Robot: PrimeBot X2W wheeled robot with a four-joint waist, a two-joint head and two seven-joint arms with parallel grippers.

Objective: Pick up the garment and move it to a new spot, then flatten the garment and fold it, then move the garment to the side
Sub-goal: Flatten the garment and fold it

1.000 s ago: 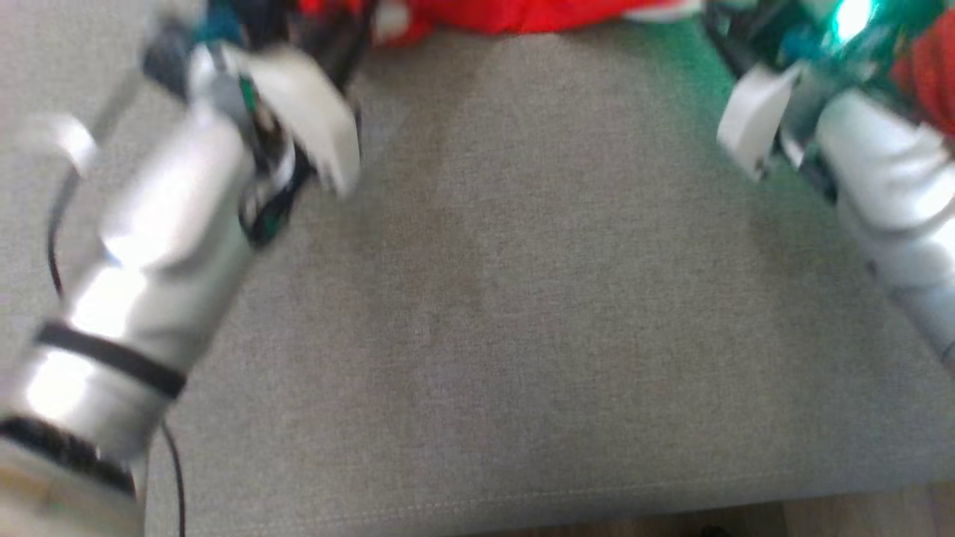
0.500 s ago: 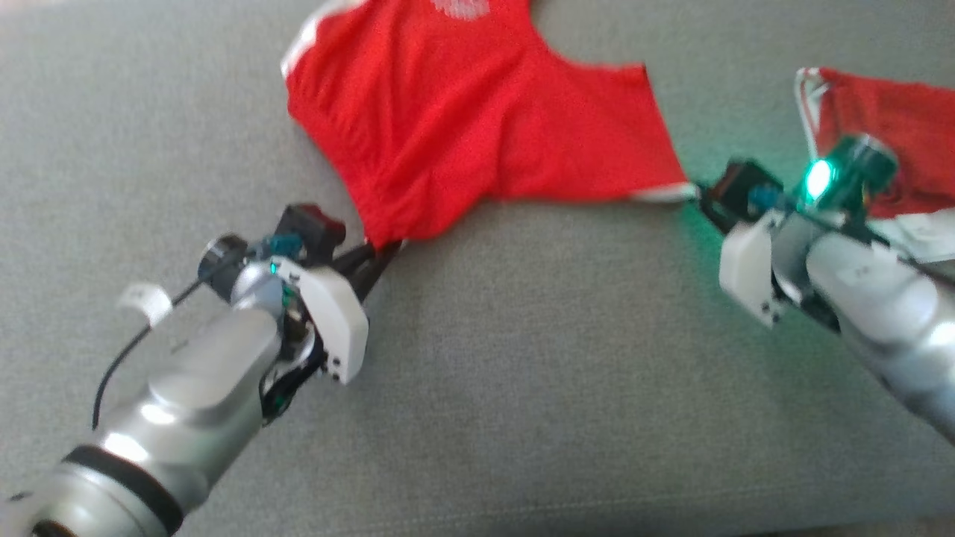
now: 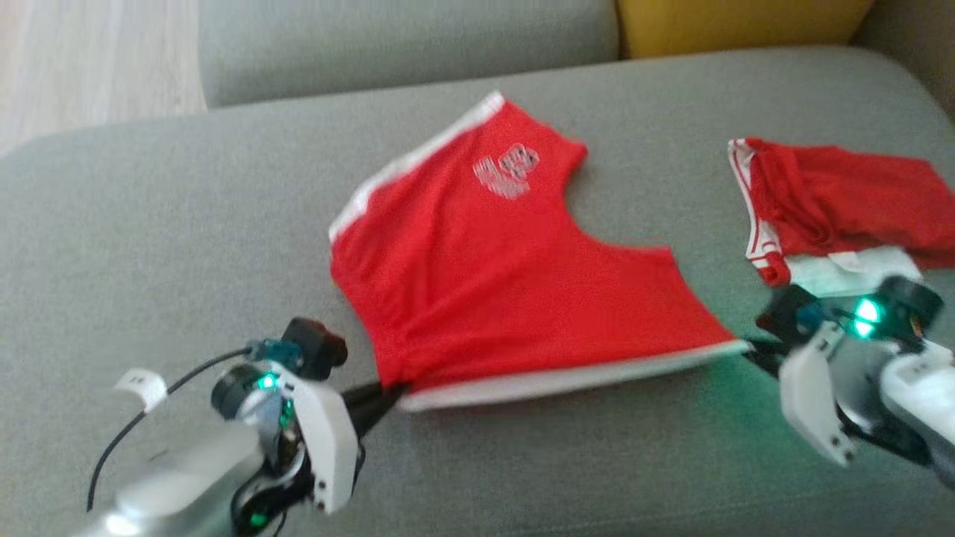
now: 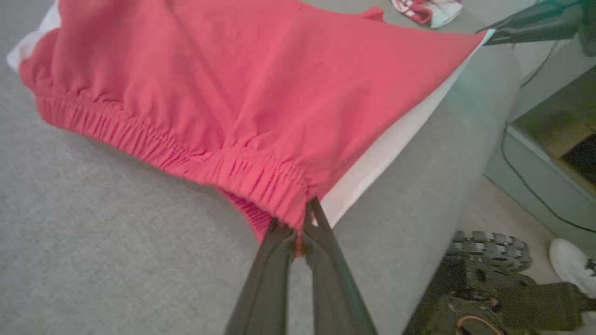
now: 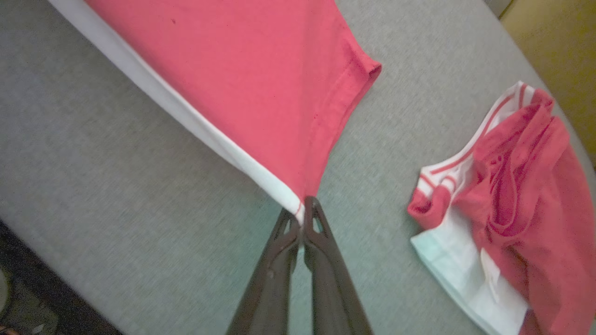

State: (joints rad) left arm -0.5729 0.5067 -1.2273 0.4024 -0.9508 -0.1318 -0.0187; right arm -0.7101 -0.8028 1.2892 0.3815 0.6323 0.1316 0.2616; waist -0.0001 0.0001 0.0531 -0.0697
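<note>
The garment (image 3: 485,261) is a pair of red shorts with white side stripes and a pale logo, spread on the grey sofa seat (image 3: 149,224). My left gripper (image 3: 392,389) is shut on the elastic waistband corner at the garment's near left; the left wrist view shows its fingertips (image 4: 300,228) pinching the gathered red cloth (image 4: 233,93). My right gripper (image 3: 746,349) is shut on the near right corner, and its tips (image 5: 302,211) clamp the white stripe's end of the red cloth (image 5: 256,70). The near edge is stretched between both grippers.
A second red and white piece of clothing (image 3: 835,201) lies crumpled at the right of the seat, close to my right arm. A yellow cushion (image 3: 731,22) rests against the sofa back. Wooden floor (image 3: 89,60) shows far left. The robot's base (image 4: 489,288) and a white shoe (image 4: 572,260) are beside the sofa.
The head camera has tilted up, so the whole garment and the sofa back now show. Both grippers stay shut on the garment's near corners, and its near edge now lies stretched between them.
</note>
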